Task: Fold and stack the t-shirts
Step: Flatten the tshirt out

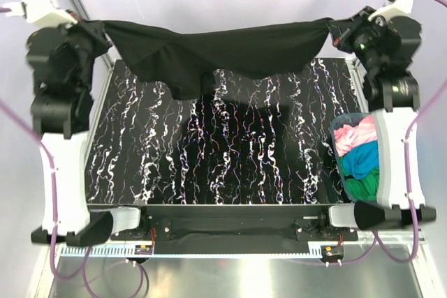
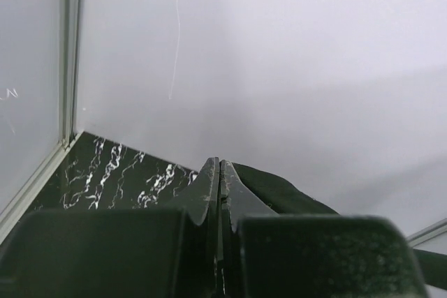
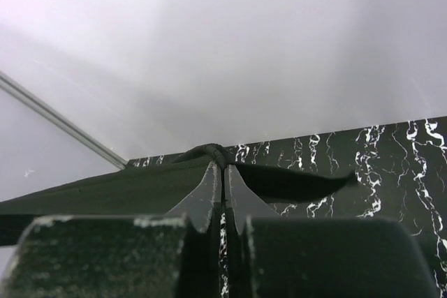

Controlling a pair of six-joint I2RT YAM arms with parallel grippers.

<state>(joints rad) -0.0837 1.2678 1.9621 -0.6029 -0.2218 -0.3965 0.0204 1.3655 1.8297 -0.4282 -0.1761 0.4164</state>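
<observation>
Black t-shirt [image 1: 223, 57] is stretched wide in the air over the far end of the bench [image 1: 209, 165], plain matte cloth, with the top edge sagging in the middle. A looser fold hangs lower, left of centre. Left pincer [image 2: 219, 169] is clamped on its left corner and right pincer [image 3: 223, 172] on its right corner, both jaws pressed tight on cloth. Pink t-shirt [image 1: 357, 132], turquoise-blue t-shirt [image 1: 362, 158] and green t-shirt [image 1: 363, 183] lie crumpled in the teal tub [image 1: 335, 151] at the bench's right edge, beside the right arm.
</observation>
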